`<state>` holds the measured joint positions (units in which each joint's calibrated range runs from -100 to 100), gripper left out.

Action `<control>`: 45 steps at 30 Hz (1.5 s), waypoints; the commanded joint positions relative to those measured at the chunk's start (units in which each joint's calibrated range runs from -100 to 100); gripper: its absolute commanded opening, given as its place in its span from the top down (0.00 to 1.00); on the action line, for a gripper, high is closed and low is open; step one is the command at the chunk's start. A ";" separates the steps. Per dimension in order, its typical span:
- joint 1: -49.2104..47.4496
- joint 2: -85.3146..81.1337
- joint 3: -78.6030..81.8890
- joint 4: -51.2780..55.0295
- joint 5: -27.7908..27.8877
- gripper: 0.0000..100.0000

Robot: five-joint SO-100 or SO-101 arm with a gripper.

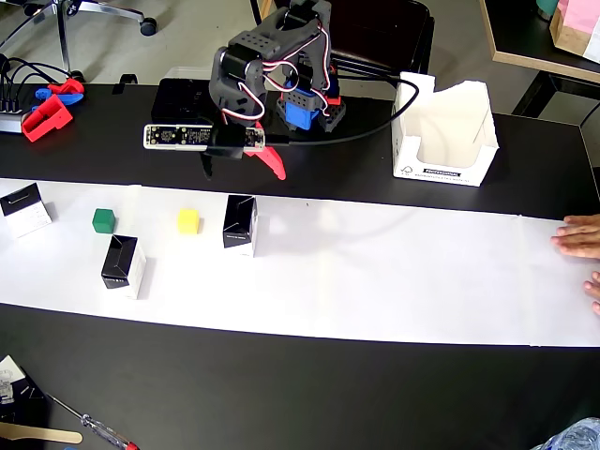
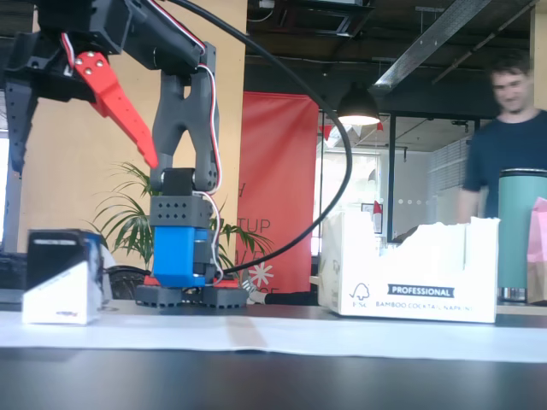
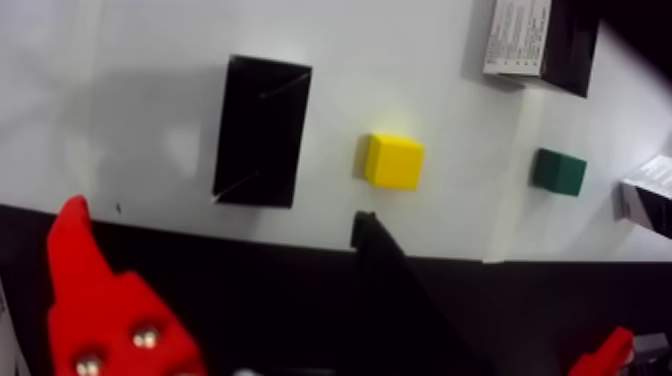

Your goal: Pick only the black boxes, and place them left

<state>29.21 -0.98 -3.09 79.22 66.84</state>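
Three black boxes lie on the white paper strip [image 1: 375,281] in the overhead view: one in the middle [image 1: 240,225], one lower left [image 1: 122,262], one at the far left [image 1: 25,208]. My gripper [image 1: 240,167] is open and empty, with a red finger [image 1: 272,161] and a black finger [image 1: 208,165], raised just behind the middle box. In the wrist view my gripper [image 3: 216,212] sits just below that box [image 3: 262,130]; the other boxes show at the top right [image 3: 540,40] and right edge [image 3: 650,195]. The fixed view shows one box [image 2: 64,278] below my gripper [image 2: 81,154].
A yellow cube [image 1: 188,220] and a green cube [image 1: 104,220] lie between the boxes. A white napkin carton [image 1: 445,131] stands at the back right. A person's hand [image 1: 581,239] rests on the paper's right end. Red parts [image 1: 47,112] lie at the back left.
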 commanded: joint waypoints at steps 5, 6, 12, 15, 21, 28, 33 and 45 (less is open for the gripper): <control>-4.39 2.76 -1.96 -9.19 -2.31 0.50; -4.83 3.24 -0.37 -10.15 -2.31 0.50; -6.56 3.47 7.70 -18.01 -2.31 0.50; -7.25 3.95 11.78 -20.24 -2.36 0.50; -12.62 4.18 14.53 -20.64 -9.84 0.50; -18.86 4.26 21.00 -20.64 -11.31 0.51; -22.32 4.97 25.25 -23.58 -11.52 0.60; -27.00 9.48 25.07 -34.23 -18.42 0.93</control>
<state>6.41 9.27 23.04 46.03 53.89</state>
